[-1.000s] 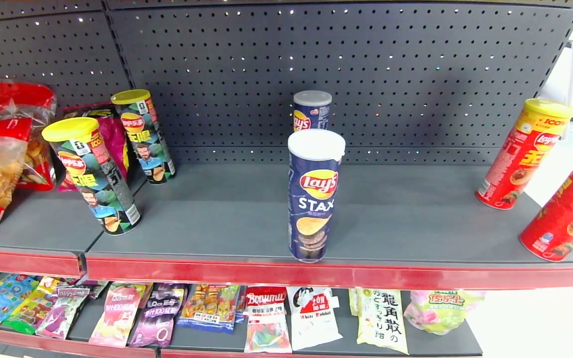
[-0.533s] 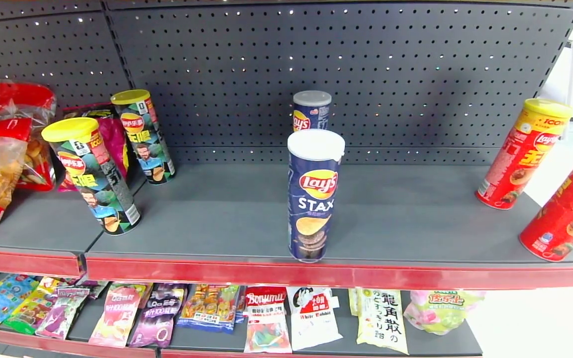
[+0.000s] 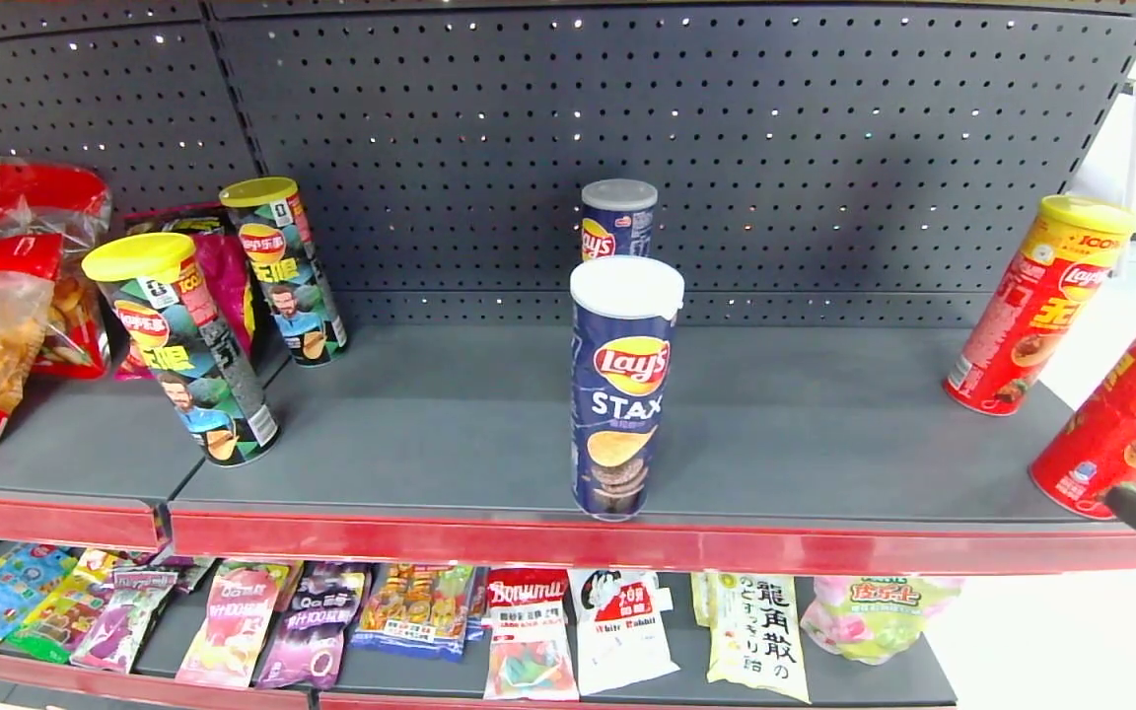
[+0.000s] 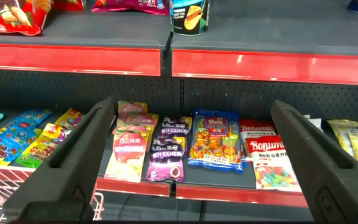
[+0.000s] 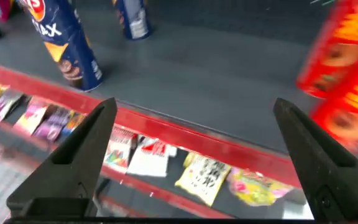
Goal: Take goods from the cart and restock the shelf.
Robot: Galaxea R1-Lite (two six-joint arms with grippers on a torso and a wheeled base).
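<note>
L hand [image 4: 191, 104] sits low, fingers wide apart, nothing in it, facing the lower shelf [image 4: 142, 186] w/ its candy bags [image 4: 166, 149]. R hand [image 5: 194, 104] is spread apart too, empty, at the upper shelf [image 3: 450, 434] front edge, right end, near the front red can [image 3: 1130, 414]. Blue can [image 3: 624, 385] stands upright mid-shelf by the front edge, 2nd blue can [image 3: 617, 219] behind it. Green cans [image 3: 178, 345] are upright on the left.
</note>
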